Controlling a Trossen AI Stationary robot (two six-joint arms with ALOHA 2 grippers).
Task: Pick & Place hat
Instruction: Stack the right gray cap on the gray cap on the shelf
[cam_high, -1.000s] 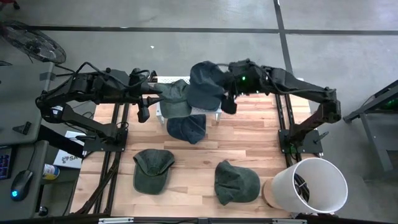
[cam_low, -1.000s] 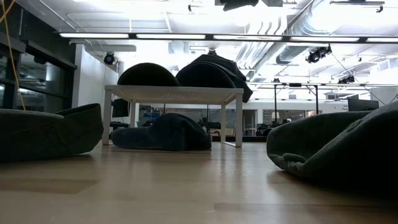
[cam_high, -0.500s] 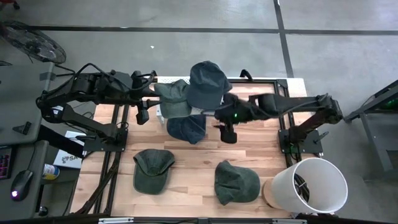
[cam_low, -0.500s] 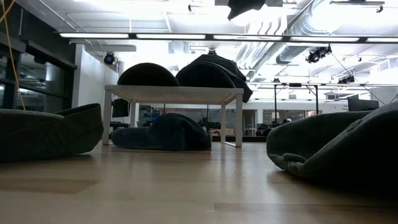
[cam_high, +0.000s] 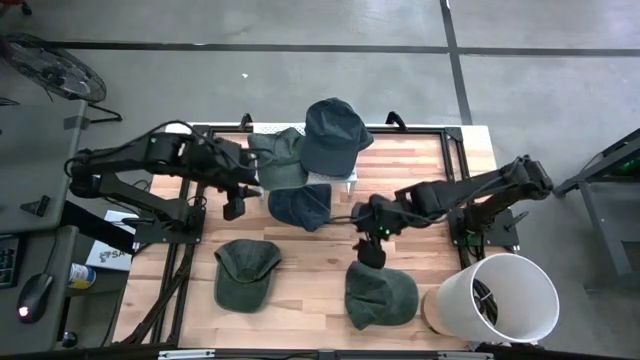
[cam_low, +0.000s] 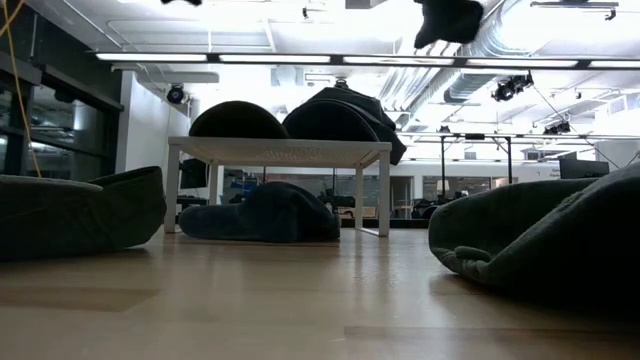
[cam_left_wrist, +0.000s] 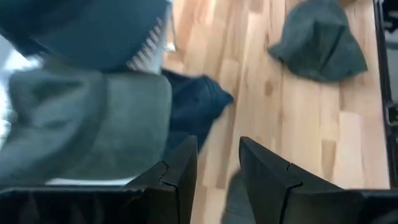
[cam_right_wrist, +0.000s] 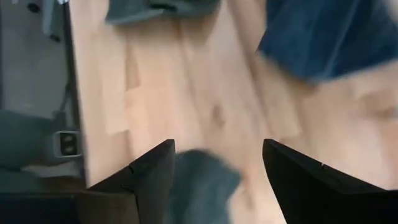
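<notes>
Five soft fabric hats lie spread over the pale wooden plank counter (cam_high: 420, 190). At its far edge stands a small white low stand (cam_high: 340, 180), and two hats rest on top of it: a dark teal cloth cap (cam_high: 333, 135) and, touching it on the left arm's side, a grey-green cloth hat (cam_high: 280, 158). A dark navy crumpled hat (cam_high: 299, 205) lies on the counter partly under the stand's near edge. Nearer the front lie a grey-green peaked cap (cam_high: 244, 272) on the left arm's side and a grey-green rumpled hat (cam_high: 381, 292) towards the right arm's side. A tall white cylindrical bin (cam_high: 500, 300) stands at the front corner by the right arm's base.

The left pincer (cam_high: 234, 207) hangs over the counter just beside the stand and the navy hat; its fingers (cam_left_wrist: 180, 171) stand narrowly apart with bare wood and part of the peaked cap showing between them, holding nothing. The right pincer (cam_high: 370, 252) hovers just above the far edge of the rumpled hat, its fingers (cam_right_wrist: 149, 174) spread wide and empty, with the hat's cloth showing low between them.

In the low view the stand and its two hats appear in the middle distance, the navy hat beneath
</notes>
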